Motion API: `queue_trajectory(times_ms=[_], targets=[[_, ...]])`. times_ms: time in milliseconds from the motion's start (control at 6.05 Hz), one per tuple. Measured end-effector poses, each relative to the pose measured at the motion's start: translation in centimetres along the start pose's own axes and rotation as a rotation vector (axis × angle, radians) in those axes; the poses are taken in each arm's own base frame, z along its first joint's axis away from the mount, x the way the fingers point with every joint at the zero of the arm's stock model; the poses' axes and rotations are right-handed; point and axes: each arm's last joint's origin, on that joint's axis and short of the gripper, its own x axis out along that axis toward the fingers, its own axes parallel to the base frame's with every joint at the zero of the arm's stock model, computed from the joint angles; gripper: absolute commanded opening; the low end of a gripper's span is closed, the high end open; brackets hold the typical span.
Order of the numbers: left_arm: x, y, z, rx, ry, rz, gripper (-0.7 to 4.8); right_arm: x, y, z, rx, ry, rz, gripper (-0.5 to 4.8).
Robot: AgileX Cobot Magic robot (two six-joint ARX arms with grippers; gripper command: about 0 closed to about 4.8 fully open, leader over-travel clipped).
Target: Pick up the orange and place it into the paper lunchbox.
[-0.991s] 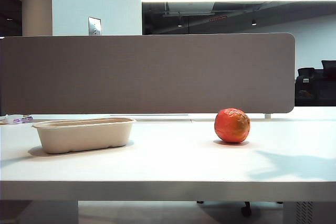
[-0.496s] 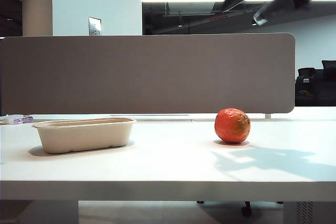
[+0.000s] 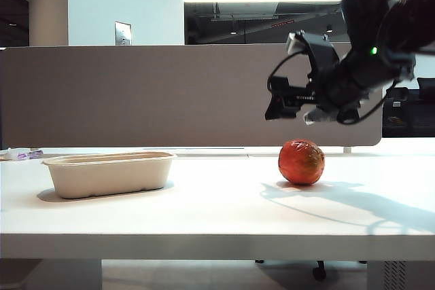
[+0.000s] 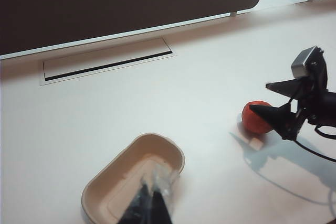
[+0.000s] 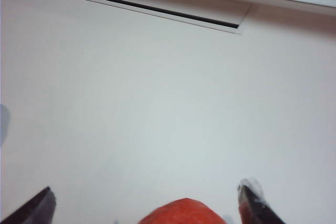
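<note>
The reddish-orange orange [image 3: 301, 162] rests on the white table, right of centre. My right gripper [image 3: 292, 112] hangs open just above and slightly behind it, not touching. In the right wrist view the orange's top [image 5: 184, 212] shows between the widely spread fingertips [image 5: 247, 192] of the right gripper [image 5: 146, 191]. The left wrist view also shows the orange [image 4: 254, 120] below the right gripper [image 4: 260, 97]. The beige paper lunchbox [image 3: 109, 173] stands empty on the left. My left gripper [image 4: 156, 181], blurred, fingers together, hovers over the lunchbox [image 4: 118, 174]; it is outside the exterior view.
A grey partition panel [image 3: 190, 93] runs along the back of the table. A flat cable-slot cover [image 4: 105, 61] lies in the tabletop in front of it, also seen as a slot cover [image 5: 157, 9]. A small purple-and-white item [image 3: 24, 155] lies far left.
My right arm has come down into view from the upper right and now hangs open over the orange. The orange and lunchbox have not moved.
</note>
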Motion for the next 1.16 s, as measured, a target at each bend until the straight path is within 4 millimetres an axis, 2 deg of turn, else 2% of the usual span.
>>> queue_trajectory(times_ms=[165, 496, 661, 1156], targets=[[0.0, 0.0, 0.0, -0.019, 0.001, 0.0, -0.05, 1.9, -1.1, -1.7, 0.018, 0.033, -0.024, 4.79], [0.0, 0.0, 0.0, -0.019, 0.001, 0.0, -0.05, 3.0, -1.3, -3.5, 0.031, 0.092, -0.024, 4.79], [0.0, 0.0, 0.0, -0.019, 0.0, 0.0, -0.05, 3.0, -1.3, -3.9, 0.035, 0.115, -0.024, 2.9], [0.0, 0.0, 0.0, -0.019, 0.001, 0.0, -0.05, 3.0, -1.3, -4.2, 0.044, 0.146, -0.025, 2.91]])
